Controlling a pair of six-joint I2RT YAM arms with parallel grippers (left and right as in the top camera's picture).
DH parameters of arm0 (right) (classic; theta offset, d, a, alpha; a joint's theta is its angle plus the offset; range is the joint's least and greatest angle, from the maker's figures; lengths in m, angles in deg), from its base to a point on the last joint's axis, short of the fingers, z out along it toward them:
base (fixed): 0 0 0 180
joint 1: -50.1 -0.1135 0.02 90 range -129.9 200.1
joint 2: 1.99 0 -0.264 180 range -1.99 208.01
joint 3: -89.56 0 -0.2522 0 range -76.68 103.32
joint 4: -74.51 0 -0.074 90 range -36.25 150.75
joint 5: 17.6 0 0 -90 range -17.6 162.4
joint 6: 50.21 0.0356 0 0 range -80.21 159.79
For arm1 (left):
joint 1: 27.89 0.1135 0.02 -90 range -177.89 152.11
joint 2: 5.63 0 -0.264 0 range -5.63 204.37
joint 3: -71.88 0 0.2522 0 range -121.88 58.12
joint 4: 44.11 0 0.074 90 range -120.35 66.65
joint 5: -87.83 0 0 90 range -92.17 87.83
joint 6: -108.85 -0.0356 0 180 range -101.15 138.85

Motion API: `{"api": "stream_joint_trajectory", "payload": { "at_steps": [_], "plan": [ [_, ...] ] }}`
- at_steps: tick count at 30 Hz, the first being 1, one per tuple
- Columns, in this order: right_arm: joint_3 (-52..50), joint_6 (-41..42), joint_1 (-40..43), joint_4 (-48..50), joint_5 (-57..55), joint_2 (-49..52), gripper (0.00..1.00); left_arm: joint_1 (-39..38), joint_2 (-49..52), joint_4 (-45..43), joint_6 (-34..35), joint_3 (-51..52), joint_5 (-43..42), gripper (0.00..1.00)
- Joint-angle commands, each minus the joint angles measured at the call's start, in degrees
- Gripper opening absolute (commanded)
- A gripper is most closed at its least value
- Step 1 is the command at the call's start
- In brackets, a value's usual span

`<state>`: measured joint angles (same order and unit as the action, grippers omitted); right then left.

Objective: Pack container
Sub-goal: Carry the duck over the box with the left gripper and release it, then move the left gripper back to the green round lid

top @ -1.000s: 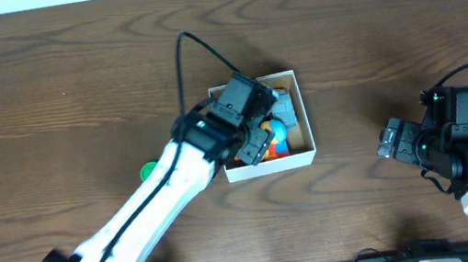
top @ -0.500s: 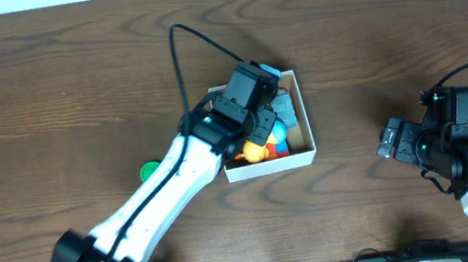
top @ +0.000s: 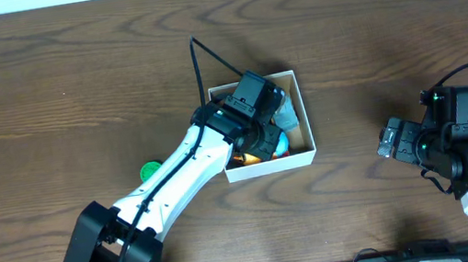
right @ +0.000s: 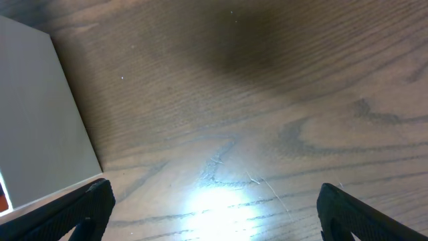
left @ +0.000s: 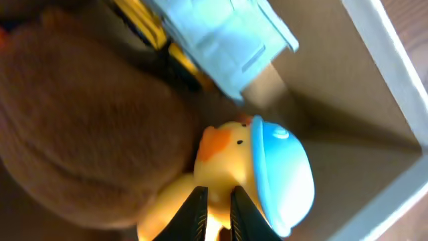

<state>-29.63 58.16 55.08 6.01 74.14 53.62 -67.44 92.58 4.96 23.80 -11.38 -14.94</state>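
Right, box [top: 269, 165] sits mid-table, a bit right of centre, square and shallow. Cardboard: white walls and rim, tan-brown matte inside. Right wrist view catches one of its white outer walls at the left edge.

Contents, from the left wrist view:
- duck [left: 224, 161]: yellow, smooth and glossy, rounded, orange beak, wearing a light-blue dome cap [left: 284, 174]. It lies near an inside corner of the box.
- plush lump [left: 80, 127]: brown, soft-looking, blurred, takes up the left side and presses against the duck.
- plastic toy [left: 221, 40]: pale blue, blocky, hard edges, with yellow and black parts beneath it; can't tell what it is. Lies just above the duck, against the tan floor.
Overhead also shows orange and blue bits in the box, half hidden by the arm.

Left gripper [left: 217, 213] is down inside the box. Jaws are drawn nearly together, with the tips against the duck's yellow body. A thin bright sliver shows between them; can't tell if anything is actually pinched.

Right gripper [right: 214, 207] hangs over bare table [top: 69, 81], well right of the box, jaws spread wide, nothing between them. Tabletop is dark brown wood grain with a glare patch.

Small green piece [top: 149, 171], round, lies on the table left of the box, beside the left arm.
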Motion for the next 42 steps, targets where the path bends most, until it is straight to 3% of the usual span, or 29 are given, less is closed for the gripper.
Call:
{"api": "stream_joint_trajectory", "payload": {
  "at_steps": [1,8,12,14,16,17,18,19,20,25,31,42],
  "plan": [
    [-0.2,-0.9,0.2,0.1,0.2,0.0,0.98,-0.1,-2.6,0.7,1.4,-0.4,-1.8,0.14],
    [-0.2,-0.9,0.2,0.1,0.2,0.0,0.98,-0.1,-6.4,1.3,1.3,-0.4,-1.4,0.14],
    [-0.2,-0.9,0.2,0.1,0.2,0.0,0.98,0.0,-8.7,1.4,1.3,-0.4,4.0,0.15],
    [-0.2,-0.9,0.2,0.0,0.2,0.0,0.98,0.1,-10.2,1.8,1.3,-0.4,8.0,0.21],
    [-0.2,-0.9,0.2,-0.1,0.2,0.0,0.98,0.8,-12.3,2.6,1.4,-0.4,11.9,0.44],
    [-0.2,-0.9,0.2,-0.1,0.2,0.0,0.98,1.6,-13.8,3.2,1.4,-0.4,12.9,0.5],
    [-0.2,-0.9,0.2,-0.1,0.2,0.0,0.98,2.9,-15.5,3.7,1.8,-0.4,13.0,0.63],
    [-0.2,-0.9,0.2,-0.1,0.2,0.0,0.98,4.3,-17.0,4.4,2.7,-0.4,13.1,0.93],
    [-0.2,-0.9,0.2,-0.1,0.2,0.0,0.98,6.0,-18.7,5.1,3.7,-0.4,13.2,0.98],
    [-0.2,-0.9,0.2,0.1,0.2,0.0,0.98,19.6,-26.2,10.7,9.1,-0.4,13.3,0.98],
    [-0.2,-0.9,0.2,0.1,0.2,0.0,0.98,33.6,-25.0,18.7,18.4,1.4,13.2,0.98],
    [-0.2,-0.9,0.2,-0.3,0.3,0.0,0.98,36.0,-8.2,17.6,19.4,5.9,10.2,0.98]
  ]
}}
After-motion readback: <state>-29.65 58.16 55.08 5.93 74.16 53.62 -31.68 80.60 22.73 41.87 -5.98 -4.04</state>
